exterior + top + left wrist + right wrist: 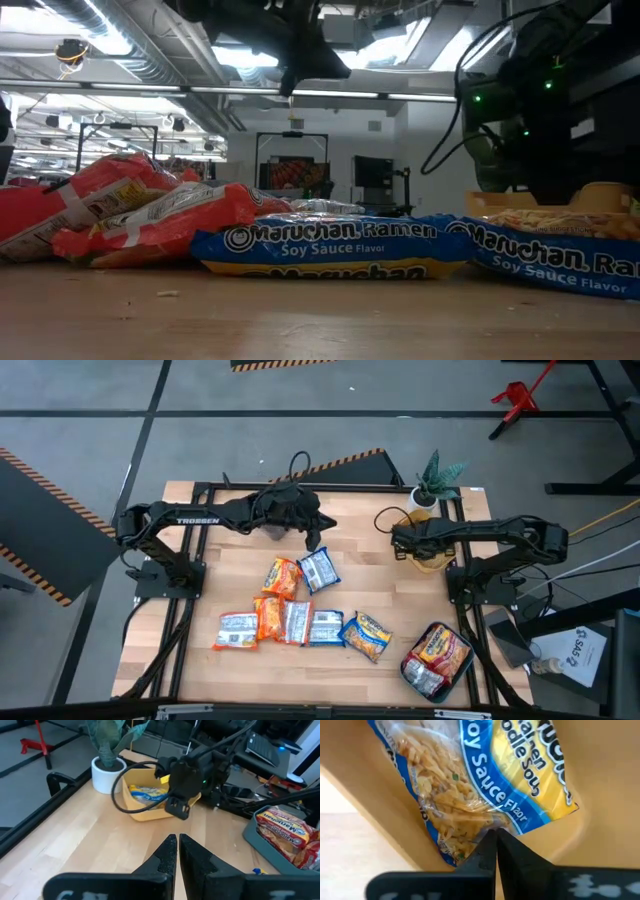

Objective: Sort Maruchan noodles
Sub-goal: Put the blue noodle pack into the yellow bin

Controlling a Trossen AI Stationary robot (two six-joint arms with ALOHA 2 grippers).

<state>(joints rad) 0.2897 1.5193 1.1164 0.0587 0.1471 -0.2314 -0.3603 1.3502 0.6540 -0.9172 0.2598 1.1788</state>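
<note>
Left gripper (322,538) hung above the wooden table (400,585), toward its far side, just past the loose packets. In its wrist view the fingers (167,857) were pressed together with nothing between them.

Right gripper (493,851) was down in the yellow container (431,559) at the table's far right, beside the potted plant (436,482). Its fingertips were closed and met at the edge of a soy sauce packet (485,780), blue and yellow, lying against the container wall. Whether they pinched the wrapper or only touched it, could not tell.

Maruchan noodles (300,622): a row of packets lay across the table's near middle, orange ones and blue-white ones side by side, some overlapping. Two more lay just beyond the row, an orange packet (281,577) and a blue-white packet (319,570), touching each other. A yellow-and-blue packet (366,634) ended the row on the right.

Grey container (437,658) at the near right corner held red-orange packets, stacked.

Low view: two soy sauce packets (330,245) lay flat in front, red packets (150,220) piled beside them.
</note>
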